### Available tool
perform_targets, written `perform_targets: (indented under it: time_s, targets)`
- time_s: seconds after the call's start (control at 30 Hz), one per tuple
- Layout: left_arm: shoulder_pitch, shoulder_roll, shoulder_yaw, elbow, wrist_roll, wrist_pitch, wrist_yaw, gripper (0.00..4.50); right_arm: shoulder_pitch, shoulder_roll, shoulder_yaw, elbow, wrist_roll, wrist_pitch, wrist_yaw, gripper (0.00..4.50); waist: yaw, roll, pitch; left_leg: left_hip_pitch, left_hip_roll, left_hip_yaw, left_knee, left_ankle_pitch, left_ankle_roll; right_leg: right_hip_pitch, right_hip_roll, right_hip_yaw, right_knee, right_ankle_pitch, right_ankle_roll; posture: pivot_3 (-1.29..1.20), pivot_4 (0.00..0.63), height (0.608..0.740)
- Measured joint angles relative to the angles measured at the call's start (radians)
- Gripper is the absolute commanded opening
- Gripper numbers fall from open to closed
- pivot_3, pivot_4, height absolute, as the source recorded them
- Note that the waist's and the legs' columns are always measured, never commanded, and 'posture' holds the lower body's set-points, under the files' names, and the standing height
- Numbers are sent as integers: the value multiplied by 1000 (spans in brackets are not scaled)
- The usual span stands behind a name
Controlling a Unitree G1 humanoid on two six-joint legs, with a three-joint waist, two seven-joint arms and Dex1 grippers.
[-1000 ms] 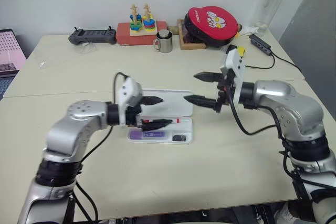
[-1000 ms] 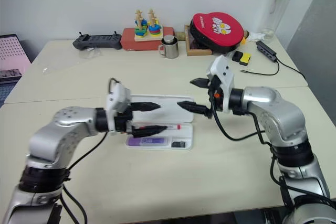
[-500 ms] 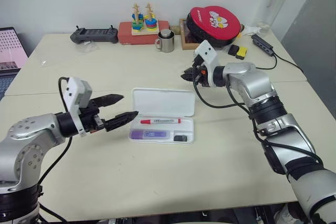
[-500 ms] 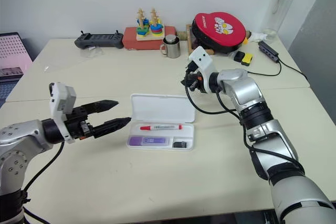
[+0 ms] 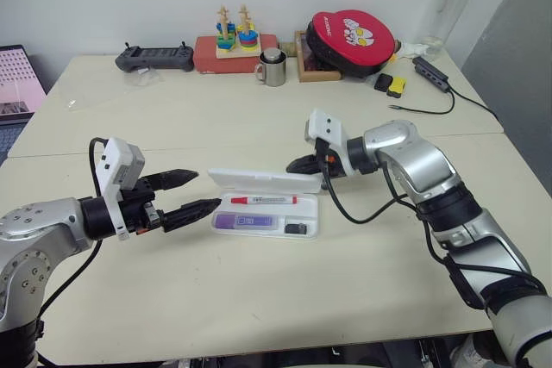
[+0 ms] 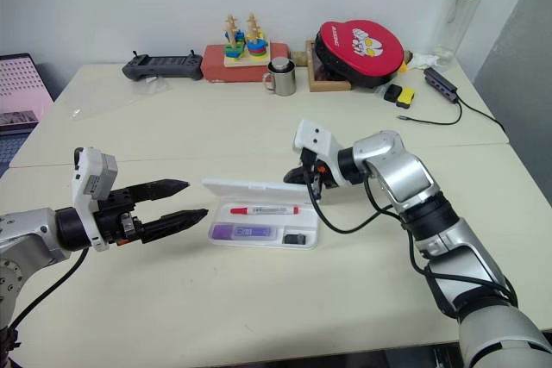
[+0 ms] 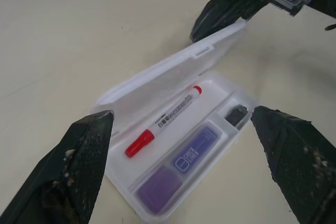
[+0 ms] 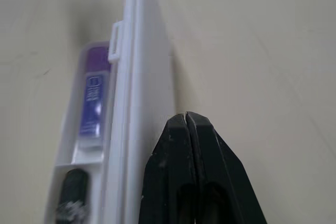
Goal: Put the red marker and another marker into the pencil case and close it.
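**Lid half up, both markers in the case**

From the head camera: the pencil case (image 5: 267,213) sits mid-table with its lid tilted up off the tray, neither flat open nor shut. Inside, the red marker (image 5: 263,200) lies along the back channel and the purple marker (image 5: 245,221) along the front one, with a small dark object (image 5: 294,228) beside it at the tray's right end. The right gripper (image 5: 304,164) has its fingers pressed together, tips at the far right corner of the raised lid, behind it. The left gripper (image 5: 191,195) hangs just left of the case, fingers spread wide, holding nothing, clear of the plastic. At the table's far edge stand a metal mug (image 5: 272,67) and a red round pouch (image 5: 349,37).

From the left wrist: two wide-apart fingers (image 7: 79,169) frame the case; red marker and purple marker lie side by side in the tray, lid leaning up behind them, the right gripper dark at the lid's far edge.

From the right wrist: fingers (image 8: 181,177) closed tight, tips against the back face of the lid; the purple marker shows beyond its rim.
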Motion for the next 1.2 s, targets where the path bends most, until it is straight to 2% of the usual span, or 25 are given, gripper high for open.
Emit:
perform_targets:
  time_s: [0.2, 0.37, 0.57, 0.7, 0.8, 0.93, 1.13, 1.2]
  targets:
    - [37, 41, -2, -30, -20, 3, -23, 4500, 89, -16, 140, -123, -76, 6, -1, 21, -1, 0, 0, 0, 0, 1, 0, 0, 0, 0, 0, 1, 0, 0, 0, 0, 150, 740]
    - [56, 43, -20, -32, -19, -2, -23, 4500, 103, 1, 157, -127, -114, 3, -36, 21, -1, 0, 0, 1, 0, 1, 0, 0, 0, 0, 0, 0, 0, 0, 0, 0, 150, 740]
    - [35, 35, -63, -26, 0, -26, 4, 4500, 130, 10, 126, -131, -104, 26, -54, 21, 2, 0, 0, 1, 0, 0, 0, 0, 0, 1, 0, 0, 0, 0, 0, 0, 150, 740]
    - [-37, -23, -84, 58, 44, -52, 90, 4500, 231, 47, -31, -151, 9, 52, -95, 21, 7, 0, 0, 1, -1, 0, 1, 0, 0, 1, 0, 0, 0, 0, 0, 0, 150, 740]
    - [-70, -52, -89, 154, 108, -93, 156, 4500, 266, 32, -179, -240, 103, 114, -132, 506, 4, 0, 0, 1, 0, 0, 0, 0, 0, 0, 0, 0, 0, 0, 0, 0, 150, 740]
    - [-68, -74, -97, 260, 186, -157, 200, 4500, 320, -20, -364, -247, 138, 178, -240, 1540, 6, 0, 0, 1, 0, 0, 0, 0, 0, 0, 0, -1, 0, 0, 0, 0, 150, 740]
    - [-68, -94, -91, 422, 263, -277, 218, 4500, 428, -39, -560, -197, 149, 174, -401, 2994, 5, 0, 0, 1, 0, 1, 0, 0, 0, 0, 0, 0, 0, 0, 0, 0, 150, 740]
    - [-65, -95, -90, 476, 286, -311, 216, 4500, 483, -47, -586, -194, 152, 172, -423, 3483, 5, 0, 0, 1, 0, 2, 0, 0, 0, 0, 0, 0, 0, 0, 0, 0, 150, 740]
